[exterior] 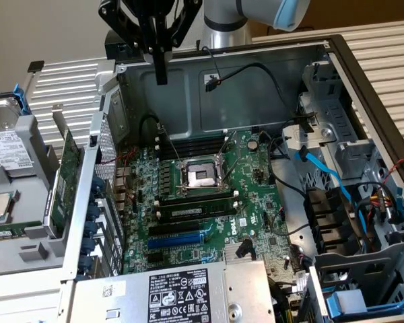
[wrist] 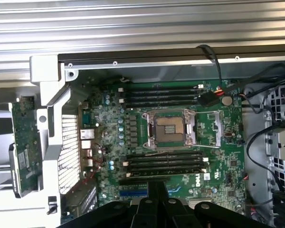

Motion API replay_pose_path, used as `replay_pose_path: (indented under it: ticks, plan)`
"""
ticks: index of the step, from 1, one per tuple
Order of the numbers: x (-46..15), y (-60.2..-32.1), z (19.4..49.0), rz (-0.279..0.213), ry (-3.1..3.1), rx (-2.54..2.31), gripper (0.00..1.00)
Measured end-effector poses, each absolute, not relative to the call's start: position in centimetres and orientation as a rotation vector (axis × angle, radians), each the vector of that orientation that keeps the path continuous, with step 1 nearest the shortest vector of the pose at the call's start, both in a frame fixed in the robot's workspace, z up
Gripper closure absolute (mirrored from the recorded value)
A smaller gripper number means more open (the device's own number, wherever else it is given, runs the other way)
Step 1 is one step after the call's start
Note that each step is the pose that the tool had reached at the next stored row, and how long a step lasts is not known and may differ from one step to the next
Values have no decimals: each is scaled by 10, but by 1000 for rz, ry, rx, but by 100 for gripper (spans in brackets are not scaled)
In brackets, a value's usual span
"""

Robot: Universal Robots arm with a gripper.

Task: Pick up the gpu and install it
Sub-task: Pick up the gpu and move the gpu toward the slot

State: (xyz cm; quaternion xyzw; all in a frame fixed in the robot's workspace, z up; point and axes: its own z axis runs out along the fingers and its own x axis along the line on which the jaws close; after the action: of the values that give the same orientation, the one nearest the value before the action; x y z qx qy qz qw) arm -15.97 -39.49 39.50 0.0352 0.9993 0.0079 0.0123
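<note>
High above the motherboard (exterior: 256, 176) in the exterior view, end effector (exterior: 161, 74) clenched, empty, gpu (exterior: 69, 168) upright beyond the case wall (exterior: 97, 168), off the motherboard toward the exterior view's left; wrist view, end effector (wrist: 157, 187) clenched over the motherboard, gpu (wrist: 23, 142) outside it.

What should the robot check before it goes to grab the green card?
1. Gripper empty: ok. The gripper holds nothing.
2. Fingers open for a grab: not ok. They look shut together.
3. Card in sight: ok. The gpu stands on edge outside the case, at the exterior view's left.
4. Gripper at the card: not ok. It hangs high over the open case, apart from the gpu.
5. Slot free: ok. The blue slot on the motherboard has no card in it.
6. Card loose in its holder: cannot tell.
</note>
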Motion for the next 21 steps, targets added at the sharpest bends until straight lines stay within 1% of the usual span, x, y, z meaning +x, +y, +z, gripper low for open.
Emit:
replay_pose_path:
  ticks: [21]
  plan:
    - [-252,-393,395,25,3111,109,89]
